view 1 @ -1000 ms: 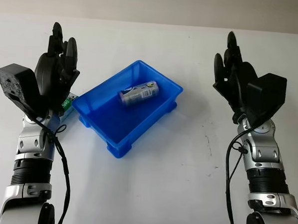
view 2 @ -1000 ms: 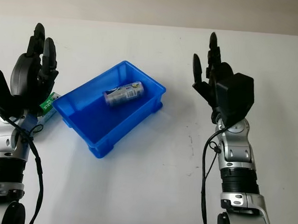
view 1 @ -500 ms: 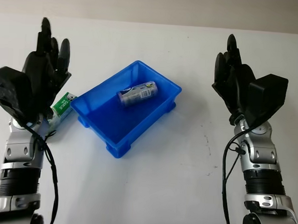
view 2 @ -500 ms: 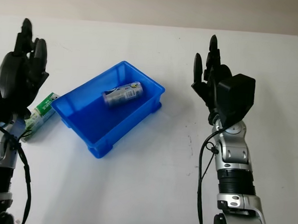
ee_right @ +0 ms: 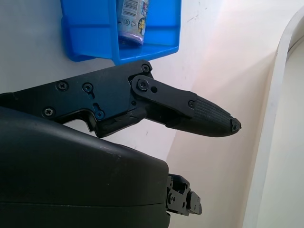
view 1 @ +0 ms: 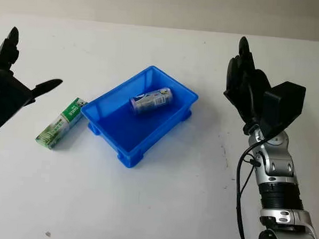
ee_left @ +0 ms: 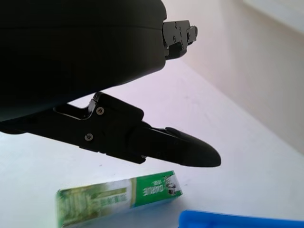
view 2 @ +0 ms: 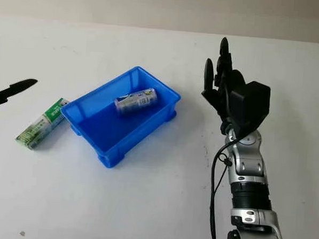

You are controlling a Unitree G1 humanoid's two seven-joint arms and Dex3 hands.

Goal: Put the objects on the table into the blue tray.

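The green rectangular carton (view 1: 61, 123) lies on the white table (view 1: 160, 205) beside the blue plastic tray (view 1: 121, 143), below the open, empty left hand (view 1: 11, 85); the right hand (view 1: 247, 86) is open near the table's right edge.

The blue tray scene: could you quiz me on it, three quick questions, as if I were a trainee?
1. True or false: the can lies inside the blue tray.
2. Which thing is not yet in the tray? A) a green carton B) a spoon C) a red cup
3. Fill in: the green carton lies on the table beside the tray, on the side of the robot's ____ hand.

Key: 1 true; 2 A; 3 left. Both the left hand and the right hand are open, raised above the table.
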